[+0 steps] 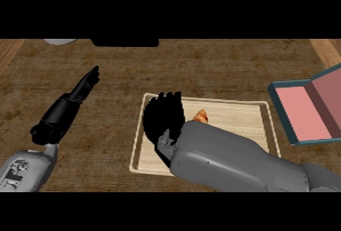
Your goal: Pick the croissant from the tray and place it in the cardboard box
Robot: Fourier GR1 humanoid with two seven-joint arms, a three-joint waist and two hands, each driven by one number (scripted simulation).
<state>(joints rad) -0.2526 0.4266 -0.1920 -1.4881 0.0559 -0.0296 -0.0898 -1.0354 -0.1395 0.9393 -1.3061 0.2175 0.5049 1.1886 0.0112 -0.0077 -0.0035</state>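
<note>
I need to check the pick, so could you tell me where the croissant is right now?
In the head view the croissant lies on the tray at centre, just right of the right hand, with the box further right.

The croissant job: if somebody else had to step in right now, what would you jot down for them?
Right hand: over the tray, fingers straight, open, beside the croissant, nothing held.
Left hand: open, resting over the counter left of the tray.
Croissant: on the tray, mostly hidden behind the right forearm.
Cardboard box: open at the right edge, pink inside, nothing visible in it.
Done: hand has reached the tray.
Left: grasp the croissant, lift, carry right, set it in the box.
</note>
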